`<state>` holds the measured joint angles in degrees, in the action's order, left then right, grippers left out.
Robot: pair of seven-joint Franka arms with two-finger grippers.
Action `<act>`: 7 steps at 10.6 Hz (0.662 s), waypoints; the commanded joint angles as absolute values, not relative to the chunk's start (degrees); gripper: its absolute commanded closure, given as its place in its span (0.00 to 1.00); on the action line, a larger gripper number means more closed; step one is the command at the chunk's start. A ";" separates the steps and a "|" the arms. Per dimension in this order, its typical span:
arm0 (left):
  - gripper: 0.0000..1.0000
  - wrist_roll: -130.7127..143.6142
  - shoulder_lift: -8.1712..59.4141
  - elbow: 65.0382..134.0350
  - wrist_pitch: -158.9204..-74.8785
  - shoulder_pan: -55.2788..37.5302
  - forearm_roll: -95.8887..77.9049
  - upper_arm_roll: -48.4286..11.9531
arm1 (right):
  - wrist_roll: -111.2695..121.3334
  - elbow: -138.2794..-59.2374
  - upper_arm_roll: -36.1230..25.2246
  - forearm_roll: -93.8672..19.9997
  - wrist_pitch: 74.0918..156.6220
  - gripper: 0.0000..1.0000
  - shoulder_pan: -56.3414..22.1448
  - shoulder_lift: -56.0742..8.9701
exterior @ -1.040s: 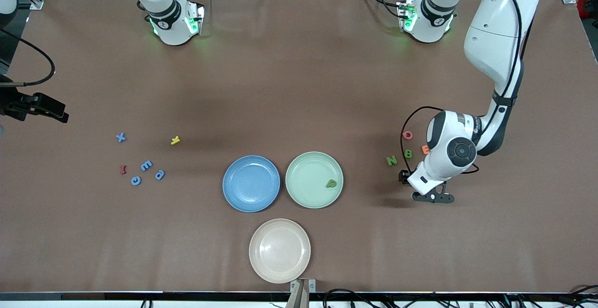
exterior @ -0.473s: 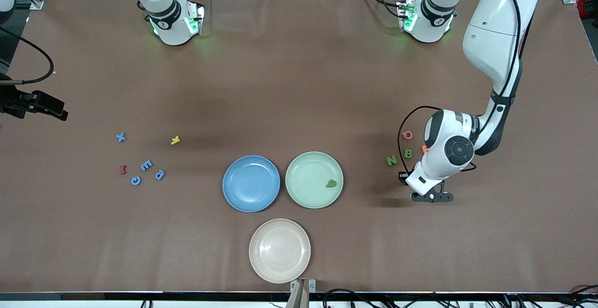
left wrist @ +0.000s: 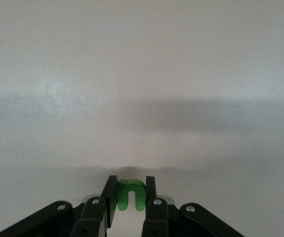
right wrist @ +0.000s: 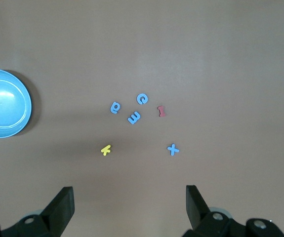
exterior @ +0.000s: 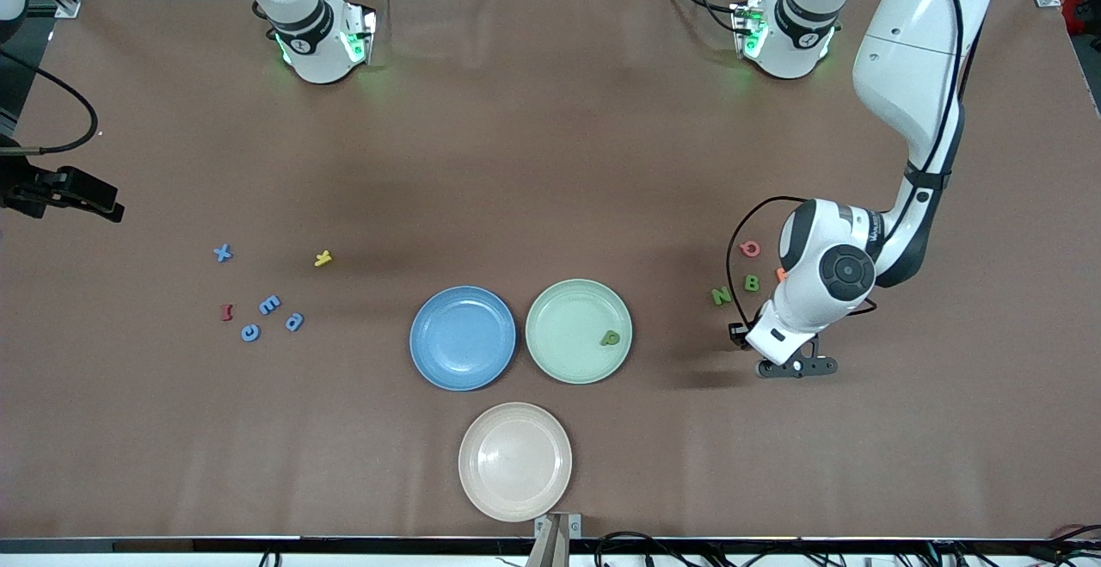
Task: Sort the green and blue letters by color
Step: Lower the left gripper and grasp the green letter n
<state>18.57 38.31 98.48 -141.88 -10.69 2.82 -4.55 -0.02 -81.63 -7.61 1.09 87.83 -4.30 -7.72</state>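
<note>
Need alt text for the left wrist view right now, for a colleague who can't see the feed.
The left gripper is shut on a small green letter u, pinched between its two black fingers low in the frame. The rest of the view shows only plain table surface crossed by a soft band of shadow.

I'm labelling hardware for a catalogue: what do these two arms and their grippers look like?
Both arms are glossy white with dark joint bands; bases glow green. The left gripper is black, with a thin black cable looping beside its wrist. The right gripper has black fingers too.
</note>
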 commanded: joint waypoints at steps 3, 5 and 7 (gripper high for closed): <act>1.00 20.65 36.39 97.91 -141.77 -10.55 -0.70 -4.92 | -0.26 -81.39 -7.47 1.32 87.01 0.00 -4.13 -7.21; 1.00 20.65 36.39 97.74 -141.77 -10.37 -0.70 -4.83 | -0.26 -81.39 -7.47 1.32 87.10 0.00 -4.13 -7.29; 1.00 20.48 35.86 97.65 -141.59 -9.93 -0.70 -4.83 | -0.26 -81.39 -7.47 1.32 87.27 0.00 -4.13 -7.29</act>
<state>20.10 37.21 97.27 -141.88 -10.34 0.57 -4.89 -0.02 -81.63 -7.64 1.09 87.83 -4.30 -7.73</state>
